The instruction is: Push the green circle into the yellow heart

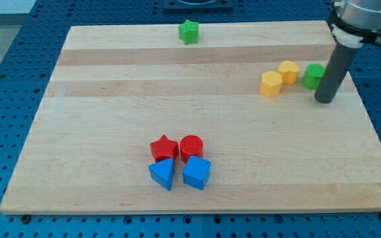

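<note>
The green circle [313,76] sits at the view's right, partly hidden behind my rod. The yellow heart [288,71] is just to its left, a small gap between them. My tip [324,100] rests on the board at the green circle's lower right, close to it. A yellow hexagon [271,84] lies at the heart's lower left, touching it.
A green star [189,32] sits near the board's top edge. A red star [163,148], a red circle [191,147], a blue triangle [163,173] and a blue cube [196,173] cluster at the lower middle. The wooden board [111,99] lies on a blue perforated table.
</note>
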Robot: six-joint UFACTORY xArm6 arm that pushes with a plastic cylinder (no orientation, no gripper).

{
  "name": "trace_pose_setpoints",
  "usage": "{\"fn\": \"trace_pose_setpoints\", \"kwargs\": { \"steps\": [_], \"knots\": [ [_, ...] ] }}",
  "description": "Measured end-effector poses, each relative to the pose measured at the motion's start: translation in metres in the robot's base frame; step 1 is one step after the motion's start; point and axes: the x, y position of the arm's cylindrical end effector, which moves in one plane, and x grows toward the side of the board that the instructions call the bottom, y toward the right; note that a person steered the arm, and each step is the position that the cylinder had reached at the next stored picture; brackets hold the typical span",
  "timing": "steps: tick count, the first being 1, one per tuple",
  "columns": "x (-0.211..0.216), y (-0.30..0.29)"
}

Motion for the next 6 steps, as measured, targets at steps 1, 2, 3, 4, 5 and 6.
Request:
{"fn": "trace_pose_setpoints", "kwargs": {
  "steps": [1, 2, 3, 4, 5, 6],
  "knots": [
    [0.000, 0.001],
    [-0.002, 0.001],
    [-0.016, 0.014],
    [-0.037, 0.015],
    [-0.045, 0.015],
    [-0.045, 0.002]
  ]
}}
